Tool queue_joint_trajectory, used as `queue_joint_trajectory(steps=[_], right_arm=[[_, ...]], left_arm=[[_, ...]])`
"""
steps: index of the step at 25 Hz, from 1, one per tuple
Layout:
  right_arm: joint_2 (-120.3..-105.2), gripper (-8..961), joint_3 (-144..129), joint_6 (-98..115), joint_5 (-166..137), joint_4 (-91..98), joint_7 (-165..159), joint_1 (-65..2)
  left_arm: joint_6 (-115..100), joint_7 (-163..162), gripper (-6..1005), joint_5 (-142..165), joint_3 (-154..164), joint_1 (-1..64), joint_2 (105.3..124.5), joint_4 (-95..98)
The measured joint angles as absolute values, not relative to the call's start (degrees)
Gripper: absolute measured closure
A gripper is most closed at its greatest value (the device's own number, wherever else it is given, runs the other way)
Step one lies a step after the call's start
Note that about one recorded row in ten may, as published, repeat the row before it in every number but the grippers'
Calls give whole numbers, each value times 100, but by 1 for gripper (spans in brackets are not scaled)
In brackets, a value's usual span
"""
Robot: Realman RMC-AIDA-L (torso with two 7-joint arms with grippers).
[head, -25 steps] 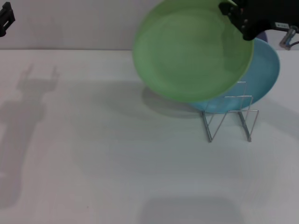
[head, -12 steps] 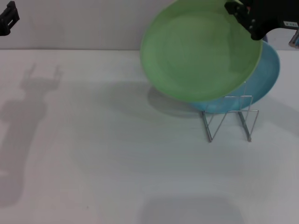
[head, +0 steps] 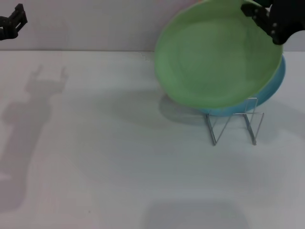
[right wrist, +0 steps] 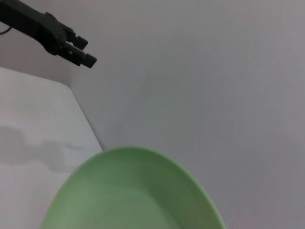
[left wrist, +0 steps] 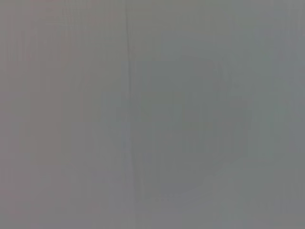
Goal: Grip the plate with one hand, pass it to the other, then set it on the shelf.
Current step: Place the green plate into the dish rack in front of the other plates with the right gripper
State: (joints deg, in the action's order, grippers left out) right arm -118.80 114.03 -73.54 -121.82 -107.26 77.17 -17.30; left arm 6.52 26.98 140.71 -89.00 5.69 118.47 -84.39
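The light-green plate hangs tilted in the air at the upper right, above the small silver wire rack. My right gripper is shut on the plate's upper right rim. The plate's rim also shows in the right wrist view. My left gripper is at the far upper left, open and empty, well apart from the plate. It also shows far off in the right wrist view. The left wrist view shows only a plain grey surface.
A turquoise-blue plate stands in the rack on the white table, mostly hidden by the green plate. A pale wall stands at the back.
My right gripper has carried the green plate to the right, so it covers more of the turquoise plate. My left gripper has shifted slightly to the right.
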Motion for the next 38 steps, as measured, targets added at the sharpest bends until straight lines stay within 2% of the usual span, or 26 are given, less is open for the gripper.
queue_joint_trajectory(steps=[38], right_arm=[[-11892,902,11542,-7593,-12298,-10917,8769,-1323]], left_arm=[[642,2698,297,13931,-8665,817,11847,-8231]])
